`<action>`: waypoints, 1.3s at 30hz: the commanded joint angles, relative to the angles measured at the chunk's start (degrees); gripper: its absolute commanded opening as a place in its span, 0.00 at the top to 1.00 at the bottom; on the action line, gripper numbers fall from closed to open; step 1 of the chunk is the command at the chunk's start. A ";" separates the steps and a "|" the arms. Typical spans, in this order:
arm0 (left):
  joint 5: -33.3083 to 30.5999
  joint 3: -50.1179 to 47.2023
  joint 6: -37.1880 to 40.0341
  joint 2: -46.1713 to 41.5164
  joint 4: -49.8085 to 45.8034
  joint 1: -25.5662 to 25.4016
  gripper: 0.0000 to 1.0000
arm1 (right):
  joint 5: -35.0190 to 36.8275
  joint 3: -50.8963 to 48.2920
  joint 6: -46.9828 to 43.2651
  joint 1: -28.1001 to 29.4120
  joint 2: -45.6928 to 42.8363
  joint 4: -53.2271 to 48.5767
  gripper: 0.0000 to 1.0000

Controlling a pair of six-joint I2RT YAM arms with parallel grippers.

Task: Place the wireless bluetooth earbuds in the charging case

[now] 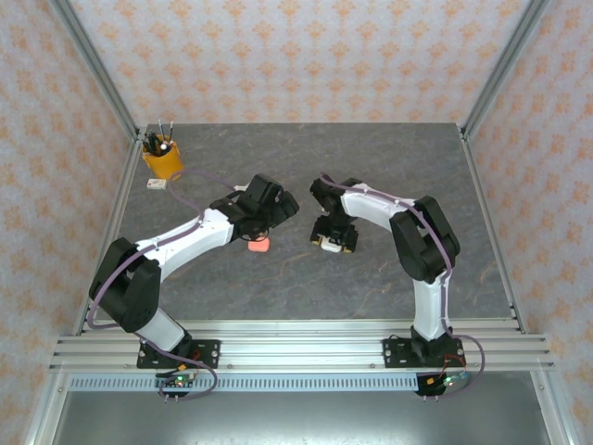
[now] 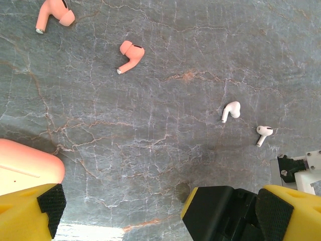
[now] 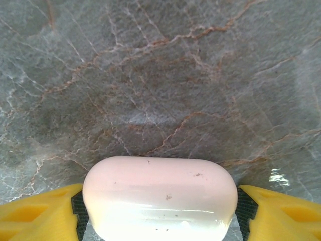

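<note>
earbuds (image 2: pixel 230 110) lie loose on the counter (image 2: pixel 150 150); right gripper (image 3: pixel 160 203) holds white case (image 3: pixel 160 183); left gripper (image 2: pixel 135 207) wide open beside pink case (image 2: pixel 25 168).

a coral-pink stemmed plastic earbud (image 2: pixel 51 16) lies on its side at upper left in the left wrist frame, with a second coral-pink earbud (image 2: pixel 131 54) to its lower right. a white stemmed earbud (image 2: pixel 231 110) and another white earbud (image 2: pixel 264 133) lie right of centre. a closed coral-pink rounded case (image 2: pixel 25 168) sits at lower left. a closed glossy white rounded case (image 3: pixel 160 198) sits bottom centre in the right wrist frame, clamped by the right gripper (image 3: pixel 160 211).

glossy smooth plastic case (image 3: pixel 160 198), matt veined stone table (image 3: pixel 150 75)
</note>
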 commanded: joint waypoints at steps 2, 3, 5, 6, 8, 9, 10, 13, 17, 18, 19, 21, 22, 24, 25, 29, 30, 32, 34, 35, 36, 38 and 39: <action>-2.45 -0.31 -1.19 -1.83 0.29 -0.36 0.00 | 4.67 1.85 -1.11 0.17 2.78 -3.61 0.23; -2.36 -0.31 -1.19 -1.82 0.29 -0.38 0.00 | 4.96 2.30 -1.20 0.25 3.08 -3.85 0.23; -2.23 -0.51 -1.14 -1.75 0.45 -0.35 0.00 | 5.18 2.80 -1.09 0.40 3.46 -4.20 0.23; -2.27 -0.65 -1.14 -1.78 0.62 -0.31 0.00 | 5.33 3.04 -1.11 0.34 3.69 -4.30 0.23; -2.19 -0.83 -1.20 -1.74 0.81 -0.32 0.00 | 5.65 3.38 -1.21 0.34 4.09 -4.45 0.24; -2.11 -0.85 -1.19 -1.73 0.91 -0.36 0.00 | 5.71 3.59 -1.29 0.35 4.33 -4.53 0.24; -2.09 -0.90 -1.18 -1.74 1.00 -0.36 0.00 | 5.81 3.77 -1.32 0.34 4.59 -4.63 0.24; -1.94 -0.93 -1.01 -1.65 1.06 -0.32 0.00 | 6.17 4.29 -1.62 0.34 5.16 -4.73 0.24; -1.71 -0.82 -0.66 -1.46 1.06 -0.30 0.00 | 6.45 4.96 -1.88 0.39 6.01 -4.89 0.27; -1.68 -0.84 -0.58 -1.32 1.14 -0.33 0.00 | 6.47 5.14 -2.01 0.34 6.14 -4.91 0.27; -1.64 -0.80 -0.57 -1.29 1.17 -0.37 0.00 | 6.47 5.30 -2.10 0.34 6.26 -4.91 0.28; -1.48 -0.84 -0.49 -1.21 1.17 -0.30 0.00 | 6.33 5.58 -2.15 0.34 6.25 -4.91 0.30; -1.40 -0.84 -0.49 -1.25 1.19 -0.30 0.00 | 6.29 5.64 -2.28 0.34 6.15 -4.91 0.33; -1.39 -0.93 -0.44 -1.21 1.26 -0.34 0.00 | 5.78 5.66 -2.22 0.34 5.72 -4.74 0.35; -1.39 -0.88 -0.40 -1.23 1.25 -0.31 0.00 | 5.76 5.56 -1.99 0.34 5.34 -4.65 0.35; -1.39 -1.14 0.03 -1.23 1.42 -0.31 0.00 | 4.96 4.30 0.01 0.34 2.85 -3.32 0.36; -1.48 -1.22 0.13 -1.21 1.41 -0.35 0.00 | 4.73 3.94 0.57 0.35 2.05 -2.96 0.36; -1.41 -1.50 0.30 -1.27 1.56 -0.30 0.00 | 4.16 3.45 1.84 0.34 0.77 -2.33 0.36; -1.46 -1.76 0.48 -1.12 1.85 -0.30 0.00 | 4.18 3.18 2.91 0.34 -0.55 -1.84 0.36; -1.48 -1.97 0.57 -1.13 1.98 -0.36 0.00 | 4.21 3.14 3.40 0.34 -1.20 -1.75 0.36; -1.57 -2.14 0.57 -1.25 2.20 -0.30 0.00 | 4.40 3.30 3.66 0.34 -1.64 -1.67 0.37; -1.41 -2.59 0.84 -1.21 2.89 -0.30 0.00 | 4.75 3.66 4.31 0.34 -2.50 -1.77 0.37; -1.31 -3.00 0.98 -1.21 3.45 -0.30 0.00 | 4.93 3.91 4.54 0.34 -2.67 -1.82 0.37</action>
